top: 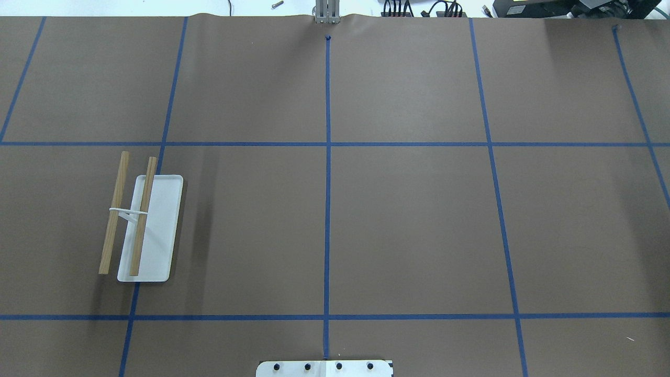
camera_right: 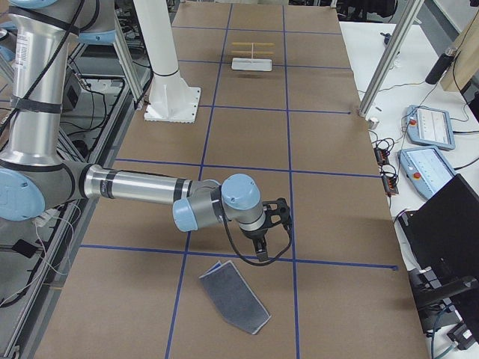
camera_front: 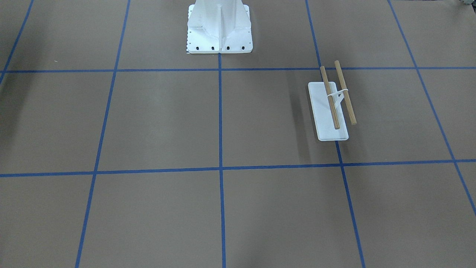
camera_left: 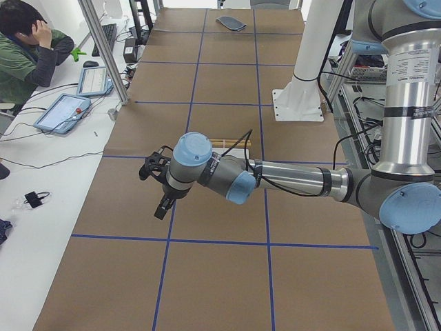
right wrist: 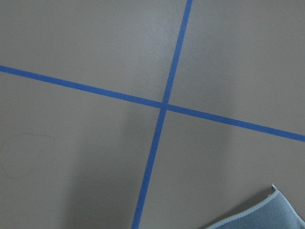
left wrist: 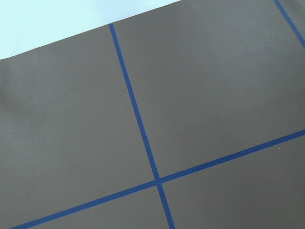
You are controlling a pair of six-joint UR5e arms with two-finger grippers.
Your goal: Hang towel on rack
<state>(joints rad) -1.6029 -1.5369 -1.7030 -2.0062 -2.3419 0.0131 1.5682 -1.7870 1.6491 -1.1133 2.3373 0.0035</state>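
Note:
The towel [camera_right: 233, 297] lies flat on the table at the robot's right end, dark grey side up with a light stitched edge. One corner shows in the right wrist view [right wrist: 281, 214], and it is a small dark shape in the exterior left view [camera_left: 231, 23]. The rack [top: 141, 225] stands on the robot's left side: two wooden dowels [camera_front: 336, 96] on a white support over a white base plate [camera_front: 329, 126]. My right gripper [camera_right: 260, 248] hangs well above the table a little beyond the towel. My left gripper [camera_left: 160, 201] hovers away from the rack [camera_left: 227, 143]. Both are open.
The large white bolted pedestal [camera_front: 219, 29] stands at the robot's edge of the table, also in the side views [camera_right: 174, 97]. Blue tape lines cross the brown table cover [top: 408, 225]. An operator [camera_left: 27, 48] sits by tablets beside the table.

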